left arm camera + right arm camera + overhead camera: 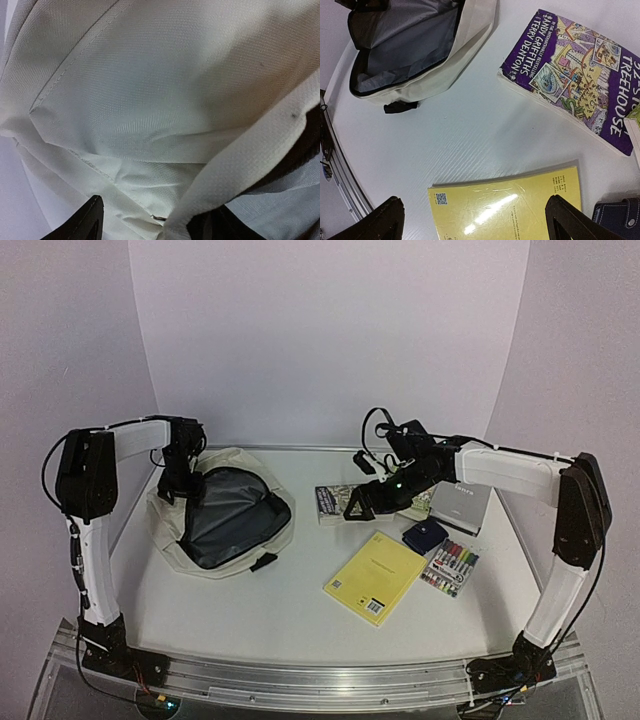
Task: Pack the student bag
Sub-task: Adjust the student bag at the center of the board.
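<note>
Yellow booklet (pixel 375 578) lies near centre of worktop (pixel 250 600); right claw (pixel 358 502) hangs released above it, fingers spread, beside purple paperback (pixel 332 502). At left, student bag (pixel 180 545) lies unzipped; left claw (pixel 172 483) at its far rim, grip indeterminable.

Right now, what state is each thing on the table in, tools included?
Cream fabric backpack: unzipped, lying open.
Purple paperback book: closed, flat.
Yellow softcover book: closed, flat.
Navy blue pouch: appears closed.
Left tool: at backpack rim, grip unclear.
Right tool: open, empty.
</note>
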`<state>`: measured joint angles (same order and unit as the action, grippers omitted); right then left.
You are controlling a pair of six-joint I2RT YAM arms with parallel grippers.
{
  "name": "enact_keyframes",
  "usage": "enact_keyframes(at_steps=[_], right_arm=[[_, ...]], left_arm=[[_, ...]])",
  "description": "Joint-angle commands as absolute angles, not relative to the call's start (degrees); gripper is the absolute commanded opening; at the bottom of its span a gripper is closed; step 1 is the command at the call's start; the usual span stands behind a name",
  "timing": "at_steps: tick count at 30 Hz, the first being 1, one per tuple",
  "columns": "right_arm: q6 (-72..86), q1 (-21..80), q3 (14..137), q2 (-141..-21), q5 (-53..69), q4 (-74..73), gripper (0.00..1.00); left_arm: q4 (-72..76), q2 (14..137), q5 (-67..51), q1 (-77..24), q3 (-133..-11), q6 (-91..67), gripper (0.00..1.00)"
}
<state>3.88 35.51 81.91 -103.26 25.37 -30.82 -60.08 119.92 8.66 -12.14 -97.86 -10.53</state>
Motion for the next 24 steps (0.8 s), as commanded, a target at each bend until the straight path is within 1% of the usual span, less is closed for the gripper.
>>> enact_keyframes(at_steps=[1,4,6,9,16,20,24], right_arm=[[3.70,35.26,84.51,-102.83,26.24,-31.64,0.98],[3.29,35.27,84.95,-102.86,26.03,-32.00,0.98],[3.13,35.28,85.23,-103.07,26.19,-32.30,0.98],[2.96,35.26,85.84,-103.37,26.74,-32.63,0.98],[3.25,35.33,87.17,-104.82,30.11,-32.85,0.98],[3.60,35.62,88.07,-105.58,32.31,-32.84,0.98],[3.63,36.42,88.61,-105.94,33.34,-32.87,0.98]], left_arm=[[-64.28,115.78,15.21,-11.66,-99.59,-10.97,0.76],[-66.64,111.39,8.35,-11.66,-99.90,-11.22,0.80],[-67.54,109.16,3.54,-11.64,-99.49,-11.17,0.86],[-68.92,107.06,1.18,-11.64,-98.39,-11.03,0.88],[-71.33,105.74,7.38,-11.45,-95.29,-12.15,0.86],[-71.59,108.53,16.77,-10.91,-95.26,-13.86,0.83],[-67.71,113.52,20.10,-8.71,-96.20,-13.38,0.81]])
